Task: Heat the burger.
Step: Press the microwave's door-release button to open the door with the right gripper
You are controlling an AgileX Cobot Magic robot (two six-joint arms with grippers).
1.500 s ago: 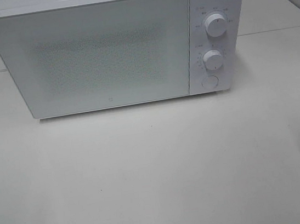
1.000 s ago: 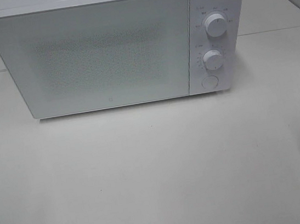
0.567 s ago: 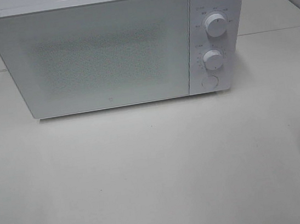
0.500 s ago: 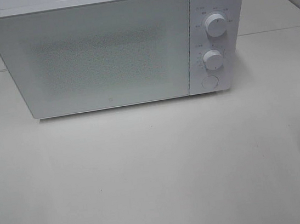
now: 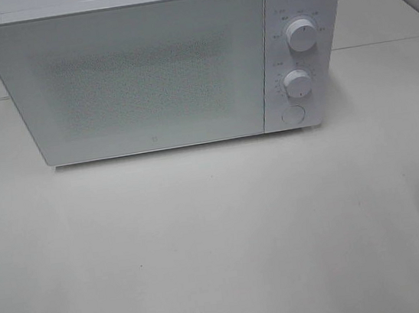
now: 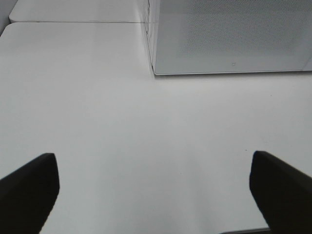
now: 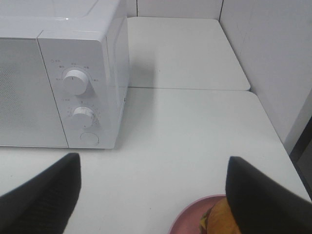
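- Surface [image 5: 220, 240]: pale and wide. It carries everything I can see. The stretch between its near edge and the oven front is where I have room to work.
- Microwave [image 5: 170, 61]: white, standing toward the far edge of the surface with its control panel on the right-hand side.
- Door [image 5: 130, 82]: shut flush, with a speckled window. I judge the task to be at its opening step, since nothing is loaded and the oven is not yet opened.
- Pink plate [image 7: 187, 219]: at the right edge of the surface, well apart from the microwave. Only a sliver of it shows in the high view.
- Burger [image 7: 218, 219]: sits on the pink plate. Its glossy golden bun is partly hidden behind one finger of the right claw, so I cannot see the layers below clearly.
- Left claw [image 6: 156, 195]: fingers spread wide with nothing between them, hovering over bare surface in front of the door's left corner.
- Right claw [image 7: 151, 200]: fingers spread and empty, above the plate's side of the surface and facing the control panel.
- Upper knob [image 5: 301, 35] and lower knob [image 5: 298, 83]: their markings are too small for me to read.
- Round button [image 5: 292, 114]: below the knobs, probably the door release. The next move calls for a straight, gentle press there, with the left claw kept clear of the door's swing.
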